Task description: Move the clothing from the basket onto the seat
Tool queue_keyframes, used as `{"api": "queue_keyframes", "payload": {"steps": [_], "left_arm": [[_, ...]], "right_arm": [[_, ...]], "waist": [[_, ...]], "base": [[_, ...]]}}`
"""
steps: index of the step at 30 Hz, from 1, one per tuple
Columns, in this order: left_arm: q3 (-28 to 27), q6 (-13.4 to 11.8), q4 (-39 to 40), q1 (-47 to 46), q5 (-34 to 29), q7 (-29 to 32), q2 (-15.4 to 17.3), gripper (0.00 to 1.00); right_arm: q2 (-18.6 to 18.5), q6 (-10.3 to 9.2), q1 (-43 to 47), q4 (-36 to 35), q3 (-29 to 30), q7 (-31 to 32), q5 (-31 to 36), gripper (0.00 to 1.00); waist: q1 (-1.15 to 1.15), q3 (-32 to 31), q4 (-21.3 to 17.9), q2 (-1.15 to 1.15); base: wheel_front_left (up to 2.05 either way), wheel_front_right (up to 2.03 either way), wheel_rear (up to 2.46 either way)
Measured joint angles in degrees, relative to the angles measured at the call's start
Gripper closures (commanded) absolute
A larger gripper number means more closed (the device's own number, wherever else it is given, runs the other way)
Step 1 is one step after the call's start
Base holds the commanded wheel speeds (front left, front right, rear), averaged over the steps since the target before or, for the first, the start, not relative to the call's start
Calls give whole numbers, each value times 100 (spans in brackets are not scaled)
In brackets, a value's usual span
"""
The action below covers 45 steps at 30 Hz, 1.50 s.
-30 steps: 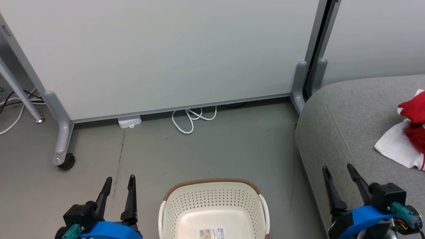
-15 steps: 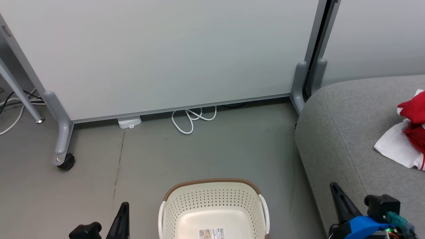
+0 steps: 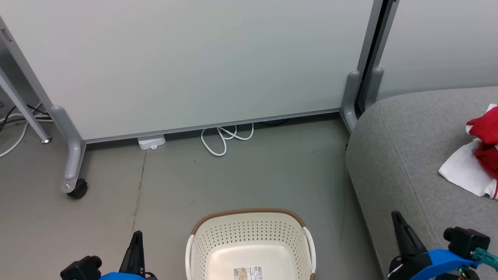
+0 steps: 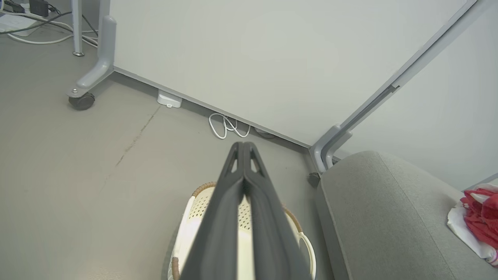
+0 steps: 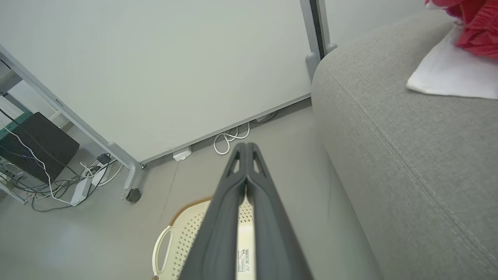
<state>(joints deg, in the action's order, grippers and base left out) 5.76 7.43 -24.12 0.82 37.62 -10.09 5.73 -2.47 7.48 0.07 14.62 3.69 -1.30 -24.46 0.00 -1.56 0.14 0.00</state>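
Observation:
The cream perforated basket (image 3: 251,233) with its brown woven rim stands on the floor at the bottom centre, holding nothing but a barcode label (image 3: 248,273). Red and white clothing (image 3: 476,155) lies on the grey seat (image 3: 404,155) at the right edge. My left gripper (image 3: 136,237) is shut and holds nothing, low at the basket's left. My right gripper (image 3: 397,217) is shut too, holding nothing, over the seat's front edge. The left wrist view has the shut fingertips (image 4: 243,146) above the basket (image 4: 186,229); the right wrist view has the fingertips (image 5: 246,146) above the basket (image 5: 183,233), beside the seat (image 5: 389,116) and clothing (image 5: 459,50).
A white partition (image 3: 186,62) on grey wheeled feet (image 3: 74,171) stands behind the basket. A white cable loop (image 3: 223,138) and a small white box (image 3: 151,142) lie at its base. More cables (image 5: 74,182) and a dark box (image 5: 35,149) sit at the far left.
Both grippers went from open to shut, with nothing between the fingers. Both also dropped lower in the head view. The basket and clothing stayed put.

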Motion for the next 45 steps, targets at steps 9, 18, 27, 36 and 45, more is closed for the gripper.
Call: {"api": "queue_keyframes", "payload": {"steps": [9,18,27,36,45], "left_arm": [[-160,0,123,-96,701,223,-36,100],[-315,0,234,-158,1338,407,-57,100],[-439,0,349,-227,1903,590,-86,100],[-546,0,441,-306,2437,751,-118,100],[-672,0,534,-355,2913,892,-154,100]], "right_arm": [[0,0,-63,-10,35,84,-867,100],[-1,0,-110,-15,62,181,-1659,100],[-2,0,-186,-21,93,275,-2373,100],[-2,0,-246,-25,121,335,-3019,100],[-4,-1,-318,-30,147,414,-3610,100]], "waist": [[0,15,-1,0],[0,29,-2,0],[0,43,-3,0],[0,58,-5,0],[0,72,-6,0]], "base": [[0,0,0],[0,0,0],[0,0,0],[0,0,0],[0,0,0]]}}
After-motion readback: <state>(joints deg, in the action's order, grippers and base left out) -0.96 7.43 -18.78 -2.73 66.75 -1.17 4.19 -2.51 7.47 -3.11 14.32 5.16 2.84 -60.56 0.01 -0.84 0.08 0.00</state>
